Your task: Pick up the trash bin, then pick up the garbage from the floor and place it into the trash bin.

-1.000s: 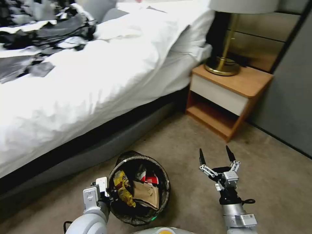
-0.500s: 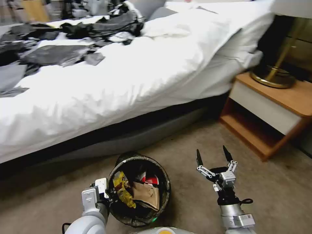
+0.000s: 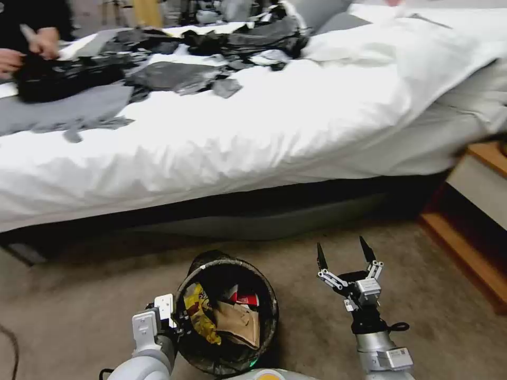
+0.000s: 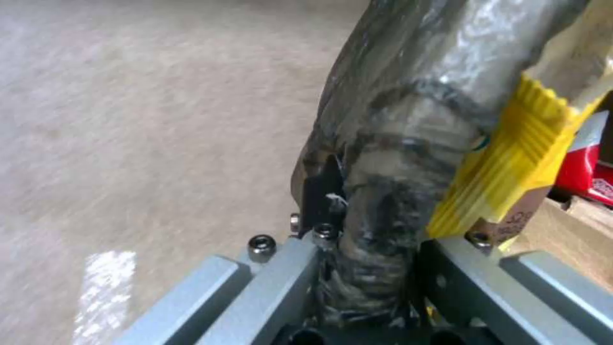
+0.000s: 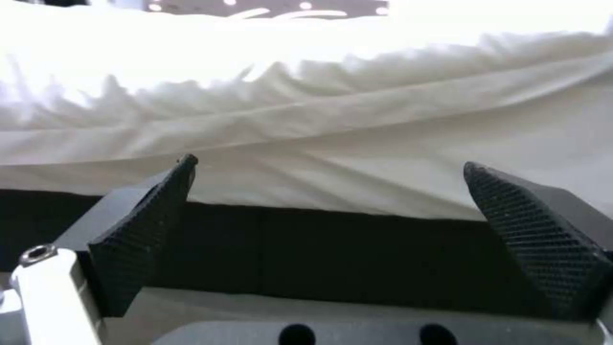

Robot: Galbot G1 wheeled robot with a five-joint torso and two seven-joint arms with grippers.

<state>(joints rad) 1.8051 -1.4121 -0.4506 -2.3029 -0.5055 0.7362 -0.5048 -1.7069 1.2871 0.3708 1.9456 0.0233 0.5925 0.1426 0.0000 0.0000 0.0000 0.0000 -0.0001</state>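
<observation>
The trash bin (image 3: 269, 306), a round bucket lined with a dark bag, hangs low in front of me over the carpet. In it lies garbage: a yellow wrapper (image 3: 199, 315), a tan paper piece (image 3: 239, 322) and a red-and-white cup (image 3: 244, 299). My left gripper (image 3: 177, 322) is shut on the bin's near-left rim. In the left wrist view the left gripper (image 4: 377, 235) pinches the bag-covered rim (image 4: 409, 143), with the yellow wrapper (image 4: 511, 158) just inside. My right gripper (image 3: 341, 247) is held open and empty to the right of the bin. In the right wrist view the right gripper (image 5: 331, 163) faces the bed's side.
A bed with a white duvet (image 3: 274, 132) spans the view ahead, with dark clothes (image 3: 174, 74) piled on top and a dark base (image 3: 253, 211) below. A wooden nightstand (image 3: 483, 211) stands at the right edge. Beige carpet (image 3: 79, 295) lies around the bin, and a thin cable (image 3: 8, 343) shows at the lower left.
The whole head view has swung to the left: the nightstand slid to the right edge and the lamp left the picture. Bin and both grippers keep their places before me.
</observation>
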